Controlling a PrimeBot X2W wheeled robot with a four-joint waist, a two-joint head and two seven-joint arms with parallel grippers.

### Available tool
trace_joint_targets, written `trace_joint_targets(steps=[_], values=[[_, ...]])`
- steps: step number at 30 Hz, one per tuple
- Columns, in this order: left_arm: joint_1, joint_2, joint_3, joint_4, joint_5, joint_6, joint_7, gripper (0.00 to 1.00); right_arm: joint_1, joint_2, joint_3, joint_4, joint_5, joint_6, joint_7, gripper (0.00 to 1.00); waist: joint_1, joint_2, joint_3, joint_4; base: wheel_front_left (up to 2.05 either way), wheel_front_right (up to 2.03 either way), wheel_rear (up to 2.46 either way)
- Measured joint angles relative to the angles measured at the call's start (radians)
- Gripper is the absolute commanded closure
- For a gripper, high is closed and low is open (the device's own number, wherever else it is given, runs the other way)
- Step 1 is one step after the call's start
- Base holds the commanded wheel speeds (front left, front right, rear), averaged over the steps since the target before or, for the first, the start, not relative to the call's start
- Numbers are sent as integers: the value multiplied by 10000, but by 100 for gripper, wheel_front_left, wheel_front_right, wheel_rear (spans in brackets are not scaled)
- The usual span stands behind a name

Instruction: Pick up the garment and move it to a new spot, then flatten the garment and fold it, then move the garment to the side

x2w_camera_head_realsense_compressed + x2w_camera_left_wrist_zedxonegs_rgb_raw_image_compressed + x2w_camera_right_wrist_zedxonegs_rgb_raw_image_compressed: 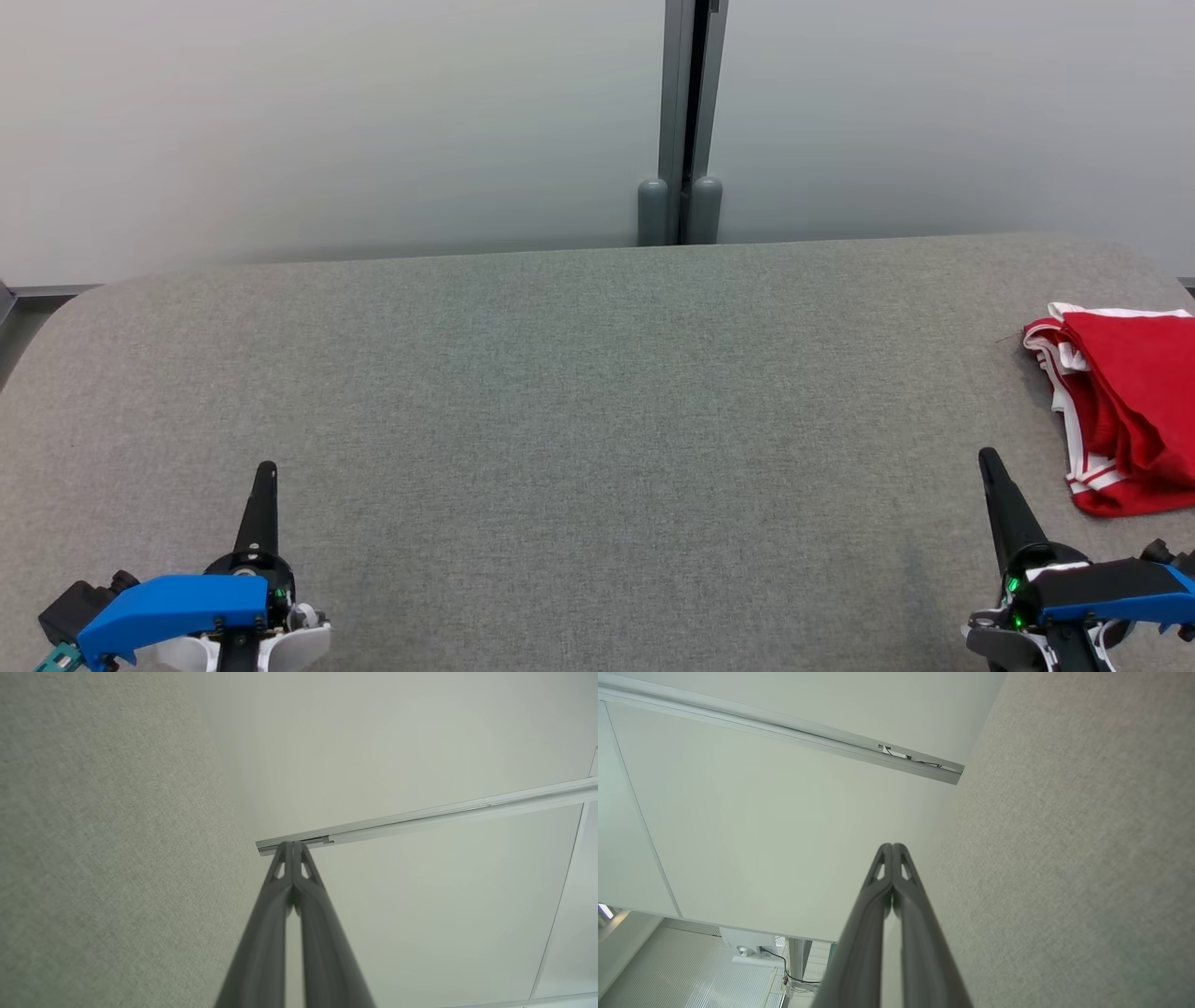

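Both pressed together: left gripper (267,469), right gripper (988,456); grey fabric table (597,420), garment (1134,392) right edge; pale wall (327,121).

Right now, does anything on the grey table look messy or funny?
No: the red garment lies folded at the right edge of the table, its white trim showing along the folds. Nothing stands out.
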Motion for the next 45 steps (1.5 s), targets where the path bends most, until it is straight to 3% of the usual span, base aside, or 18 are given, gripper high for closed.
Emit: trace_joint_targets(steps=[34, 45], values=[[-223, -81, 334, -368, -2217, -17, 619, 100, -226, -15, -35, -36, 2615, 0, 395, 100, 0, 0, 23, 89, 0, 0, 0], [-239, -82, 339, -378, -2270, -17, 627, 100, -247, -17, -35, -36, 2677, 0, 395, 100, 0, 0, 23, 90, 0, 0, 0]])
